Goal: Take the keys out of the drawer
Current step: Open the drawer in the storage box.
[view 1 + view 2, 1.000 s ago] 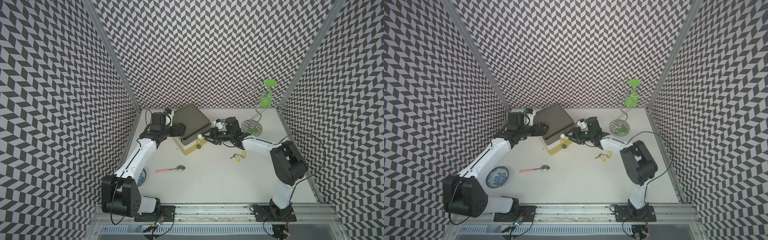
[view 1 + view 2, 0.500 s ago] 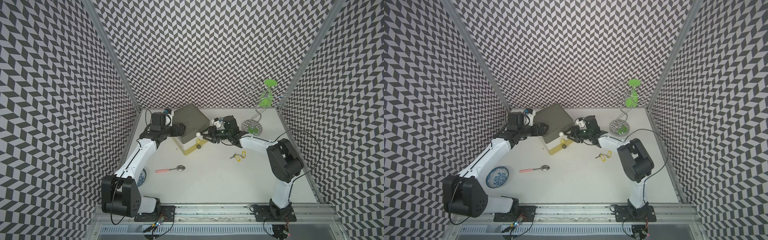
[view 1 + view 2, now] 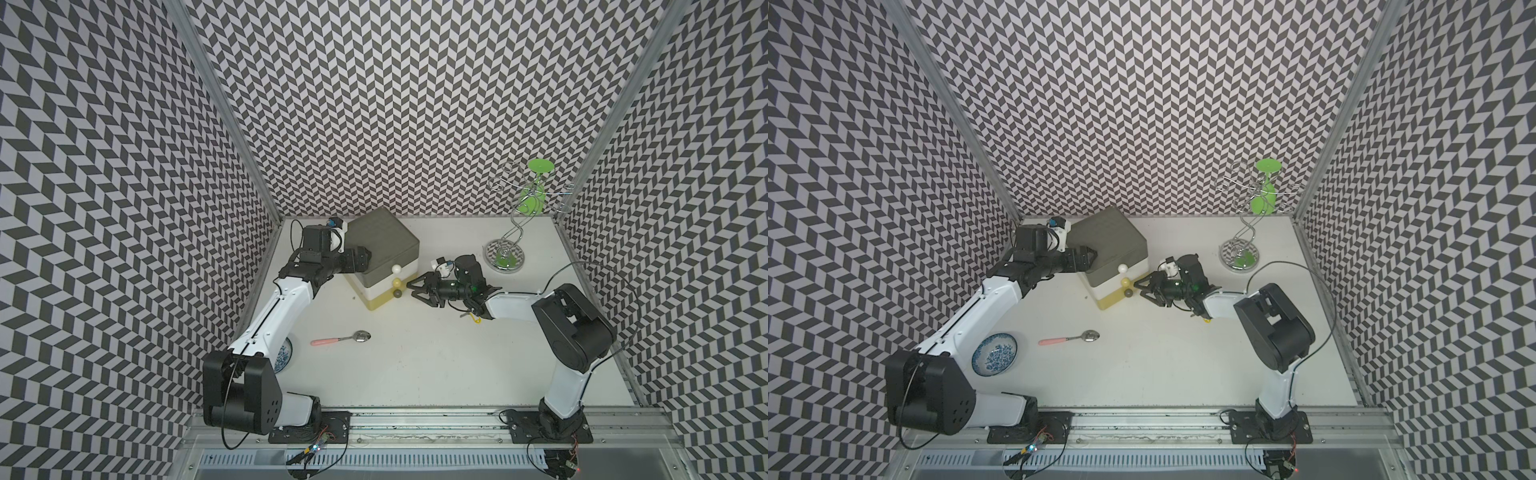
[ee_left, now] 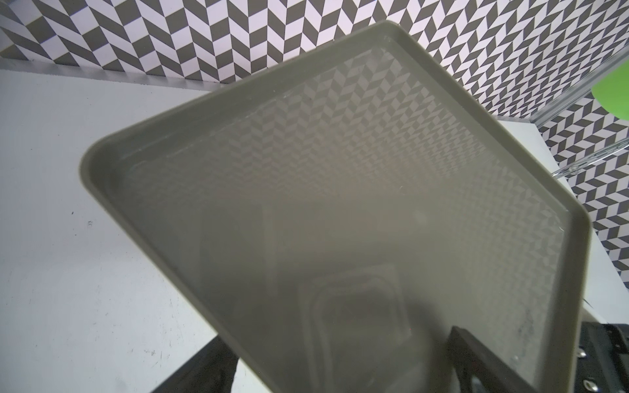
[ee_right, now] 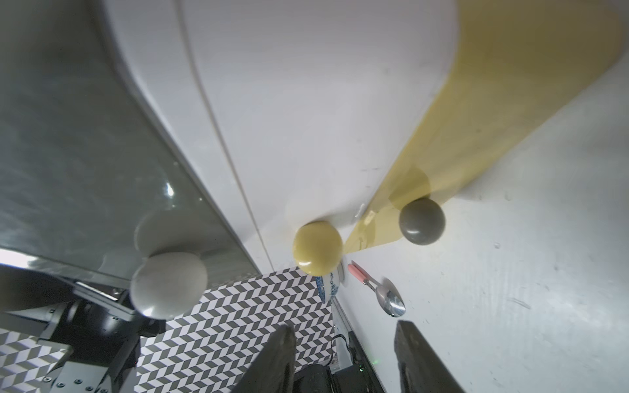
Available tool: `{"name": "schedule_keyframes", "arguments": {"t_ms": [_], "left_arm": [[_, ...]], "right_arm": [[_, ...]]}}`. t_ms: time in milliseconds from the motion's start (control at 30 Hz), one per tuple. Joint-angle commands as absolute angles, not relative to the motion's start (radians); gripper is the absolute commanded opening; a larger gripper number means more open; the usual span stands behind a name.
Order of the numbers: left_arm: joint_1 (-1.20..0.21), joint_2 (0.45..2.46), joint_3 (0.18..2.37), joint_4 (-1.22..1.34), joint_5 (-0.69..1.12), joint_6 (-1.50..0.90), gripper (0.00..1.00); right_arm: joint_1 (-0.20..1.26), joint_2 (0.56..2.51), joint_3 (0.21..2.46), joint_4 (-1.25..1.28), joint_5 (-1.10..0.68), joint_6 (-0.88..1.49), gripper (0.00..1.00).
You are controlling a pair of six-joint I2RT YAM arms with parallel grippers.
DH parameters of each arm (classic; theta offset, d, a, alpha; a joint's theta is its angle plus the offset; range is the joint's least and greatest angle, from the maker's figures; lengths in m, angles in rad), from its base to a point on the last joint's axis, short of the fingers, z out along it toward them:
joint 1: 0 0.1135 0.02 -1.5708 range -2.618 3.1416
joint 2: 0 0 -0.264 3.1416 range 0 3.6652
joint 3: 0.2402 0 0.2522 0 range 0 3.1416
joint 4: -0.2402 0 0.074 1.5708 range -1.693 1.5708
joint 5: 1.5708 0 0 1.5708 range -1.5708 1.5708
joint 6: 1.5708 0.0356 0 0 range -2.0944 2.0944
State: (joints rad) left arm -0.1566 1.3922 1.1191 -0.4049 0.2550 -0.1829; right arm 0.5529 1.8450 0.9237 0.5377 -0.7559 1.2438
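top views: high, whole table (image 3: 415, 365) (shared) | left wrist: close over cabinet (image 4: 340, 204) | right wrist: close, seemingly rolled, facing knobs (image 5: 317, 247)

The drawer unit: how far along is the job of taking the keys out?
Done: a yellow tag peeks out under the right arm, on the table. In hand: the left gripper rests against the drawer unit; the open right gripper faces the knobs, touching none. Left: all drawers look shut.

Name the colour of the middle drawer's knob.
The knob is yellow; the right wrist view shows it best.
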Motion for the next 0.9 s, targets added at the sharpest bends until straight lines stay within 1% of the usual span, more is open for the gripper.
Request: {"name": "schedule_keyframes", "arguments": {"t_ms": [0,333,867], "left_arm": [[-0.158,1.436,1.058,-0.543,0.211,-0.145,0.99],[-0.158,1.447,1.059,-0.549,0.201,-0.149,0.98],[-0.158,1.466,1.072,-0.555,0.211,-0.151,0.98]], "right_arm": [[0.573,1.860,0.959,0.722,-0.770,1.292,0.51],[0.593,1.950,1.008,0.726,-0.766,1.305,0.51],[0.612,2.017,1.044,0.735,-0.739,1.301,0.49]]}}
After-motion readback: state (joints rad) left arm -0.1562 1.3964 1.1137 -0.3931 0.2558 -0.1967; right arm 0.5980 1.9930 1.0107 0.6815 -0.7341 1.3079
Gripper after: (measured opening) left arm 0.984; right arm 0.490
